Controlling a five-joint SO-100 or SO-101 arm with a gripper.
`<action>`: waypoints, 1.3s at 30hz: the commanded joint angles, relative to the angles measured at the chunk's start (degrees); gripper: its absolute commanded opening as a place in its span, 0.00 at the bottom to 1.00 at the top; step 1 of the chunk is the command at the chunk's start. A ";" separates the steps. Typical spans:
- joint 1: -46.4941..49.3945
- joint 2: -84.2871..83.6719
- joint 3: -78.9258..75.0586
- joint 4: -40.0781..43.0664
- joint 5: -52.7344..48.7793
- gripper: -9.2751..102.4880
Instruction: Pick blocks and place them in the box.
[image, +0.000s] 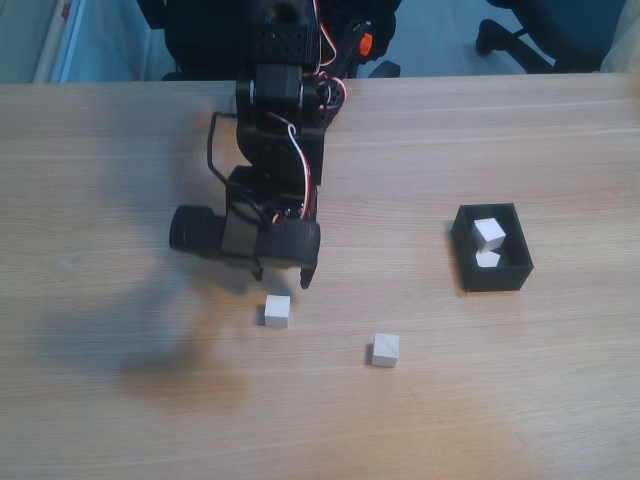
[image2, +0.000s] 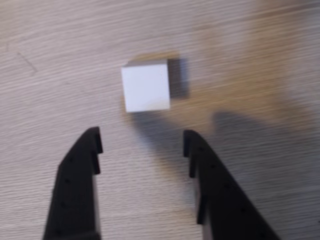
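Altogether four blocks (image: 277, 311), one box (image: 492, 278)

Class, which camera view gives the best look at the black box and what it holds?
The fixed view. It shows the whole black box from above on the wooden table, open-topped, with two white blocks inside. The wrist view looks at a single white block on the table ahead of the open gripper.

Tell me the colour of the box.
Black, matte. The box shows best in the fixed view, with two white blocks inside.
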 joint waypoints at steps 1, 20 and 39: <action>0.26 -1.93 -4.66 -0.88 0.26 0.24; -0.88 -10.28 -8.53 -4.66 0.00 0.22; -1.93 -8.70 -9.40 -2.37 -1.32 0.08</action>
